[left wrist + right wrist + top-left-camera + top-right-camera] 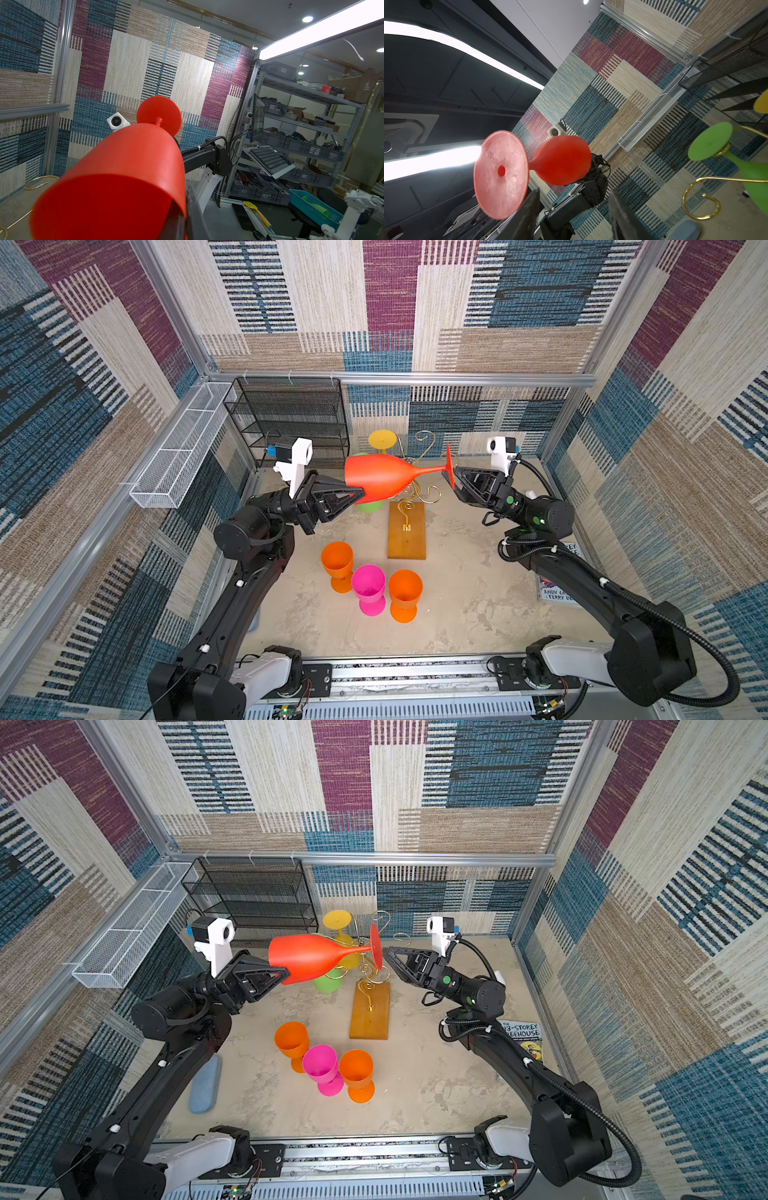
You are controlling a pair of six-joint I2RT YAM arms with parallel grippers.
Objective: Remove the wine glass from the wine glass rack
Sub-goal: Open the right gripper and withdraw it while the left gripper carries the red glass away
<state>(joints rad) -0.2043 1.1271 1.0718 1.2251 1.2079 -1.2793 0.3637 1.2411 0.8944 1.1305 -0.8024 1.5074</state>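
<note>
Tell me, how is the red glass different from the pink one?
The red glass lies sideways in the air, its rim pinched by the left gripper; the pink glass stands upright on the table, touched by no gripper. The red glass has a long thin stem; the pink glass has a short thick one. Both are bright, one-colour stemmed glasses.

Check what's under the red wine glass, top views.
A green glass hanging on the wine glass rack, a yellow glass further back. The red wine glass, in the left gripper, covers the green one's stem and some rack wire.
</note>
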